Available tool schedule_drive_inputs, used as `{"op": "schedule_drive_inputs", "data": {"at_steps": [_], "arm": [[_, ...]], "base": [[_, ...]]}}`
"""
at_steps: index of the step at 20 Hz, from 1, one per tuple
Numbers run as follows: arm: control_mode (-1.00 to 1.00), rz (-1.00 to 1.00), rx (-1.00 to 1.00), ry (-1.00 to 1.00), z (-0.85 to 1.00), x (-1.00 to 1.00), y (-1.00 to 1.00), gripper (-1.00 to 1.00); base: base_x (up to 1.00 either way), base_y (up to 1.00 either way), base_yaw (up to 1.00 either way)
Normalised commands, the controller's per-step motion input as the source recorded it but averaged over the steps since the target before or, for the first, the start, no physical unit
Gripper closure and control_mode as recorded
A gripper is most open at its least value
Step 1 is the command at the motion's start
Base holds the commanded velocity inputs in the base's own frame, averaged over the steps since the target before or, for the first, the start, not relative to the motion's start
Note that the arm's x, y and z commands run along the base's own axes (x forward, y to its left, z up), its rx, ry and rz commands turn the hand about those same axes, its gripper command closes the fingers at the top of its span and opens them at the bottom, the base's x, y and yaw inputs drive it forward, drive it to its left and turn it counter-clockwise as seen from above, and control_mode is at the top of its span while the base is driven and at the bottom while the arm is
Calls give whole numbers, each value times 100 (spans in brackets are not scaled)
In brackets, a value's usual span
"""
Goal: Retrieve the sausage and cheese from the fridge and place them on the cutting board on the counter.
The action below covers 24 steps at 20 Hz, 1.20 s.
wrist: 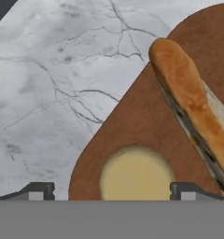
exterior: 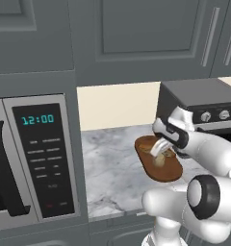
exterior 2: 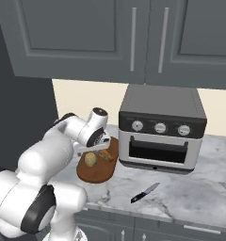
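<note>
- Two task items are lying on the board (exterior 2: 98,173): the cheese (exterior 2: 90,159) near its middle and the sausage (exterior 2: 104,154) just beside it, toward the toaster oven (exterior 2: 162,127); the cheese is resting fully on the wood, one end of the sausage hanging a little over the rim.
- Fingers (wrist: 37,191) are standing apart in the hand view, one on each side of the cheese (wrist: 135,175) and not clamped on it; the gripper (exterior: 159,146) is hovering low over the board (exterior: 158,166).
- Risk, as I judge it: if the hand is lifting at a slant, a fingertip could be catching the cheese and rolling it toward the board's edge, or nudging it against the sausage (wrist: 193,109); a straight rise would be avoiding this.
- Second risk: the board is sitting close to the toaster oven, so a wide swing of the wrist could be clipping its front.
- Knife (exterior 2: 145,193) is lying on the counter (exterior 2: 199,197) well apart from the board, so I am judging it no hazard.
- Fridge is not something I am placing from these views.
</note>
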Motion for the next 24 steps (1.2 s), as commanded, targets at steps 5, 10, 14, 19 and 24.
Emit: {"op": "schedule_drive_inputs", "data": {"at_steps": [5, 10, 14, 19, 24], "arm": [[-100, -7, 1, -1, 41, -40, 2, -100], [-100, -22, -1, -11, 23, -60, 0, -100], [-100, -30, 0, -8, 22, -67, 0, -100], [-100, -24, -2, -2, 29, -58, 2, -100], [-100, -14, 0, -2, 38, -62, 2, -100]], "base": [[0, 0, 0], [0, 0, 0], [0, 0, 0], [0, 0, 0], [0, 0, 0]]}}
